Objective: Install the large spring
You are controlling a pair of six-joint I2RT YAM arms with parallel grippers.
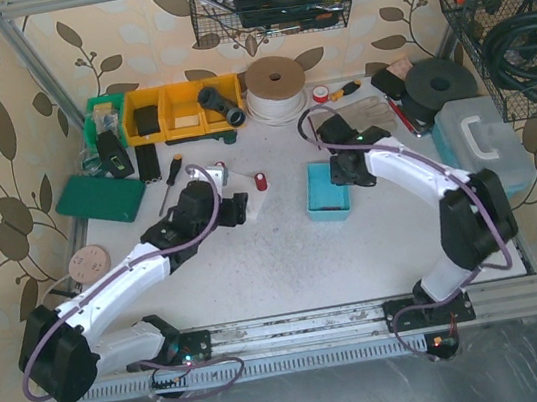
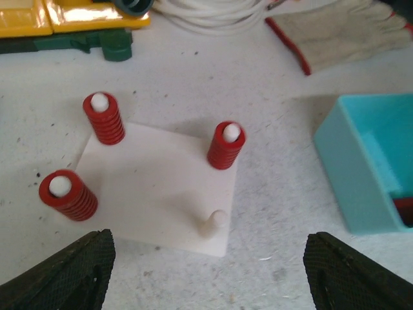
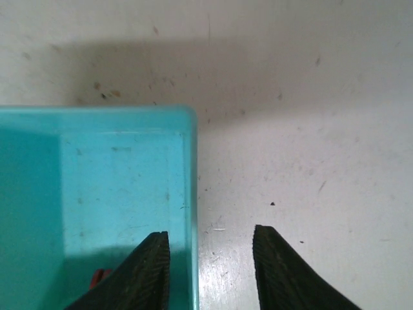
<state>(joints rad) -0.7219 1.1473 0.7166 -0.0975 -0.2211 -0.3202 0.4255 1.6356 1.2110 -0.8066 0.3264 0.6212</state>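
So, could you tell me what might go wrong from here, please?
The right end effector straddles the teal bin wall, so closing might pinch the wall instead of the red piece inside. The bare peg stands close to a loaded red spring, which a clumsy insertion could knock.

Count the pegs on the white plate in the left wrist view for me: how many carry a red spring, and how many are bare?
Pegs carrying a red spring: 3
Bare pegs: 1
Total: 4 pegs on the white plate
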